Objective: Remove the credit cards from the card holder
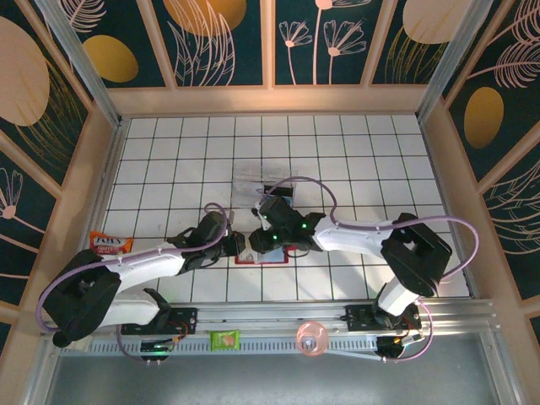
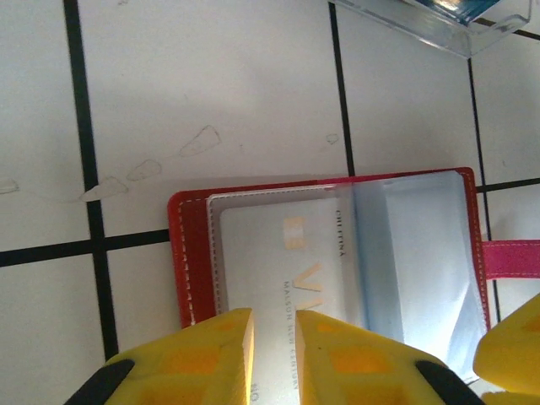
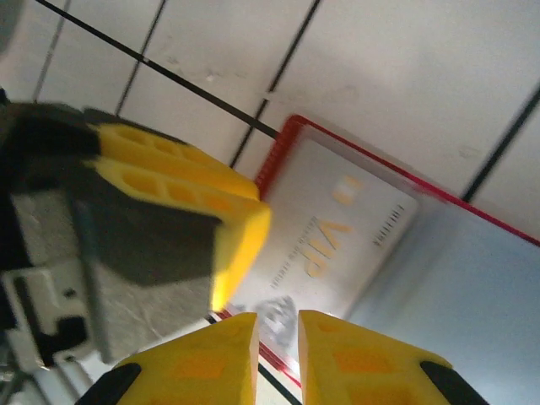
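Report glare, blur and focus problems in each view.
Left wrist: sharp, but bright light washes out the card in the card holder, leaving its print faint. Right wrist: soft overall, and the left gripper's fingers close to the lens are blurred. Top external: evenly lit and sharp, no glare.

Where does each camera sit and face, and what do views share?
Top external: above and behind, looking down on the table; left arm and right arm show.
Left wrist: on the left arm, looking down at the open card holder; left gripper at bottom.
Right wrist: on the right arm, facing the card holder; right gripper at bottom.
Shared: both wrist views show the VIP card.
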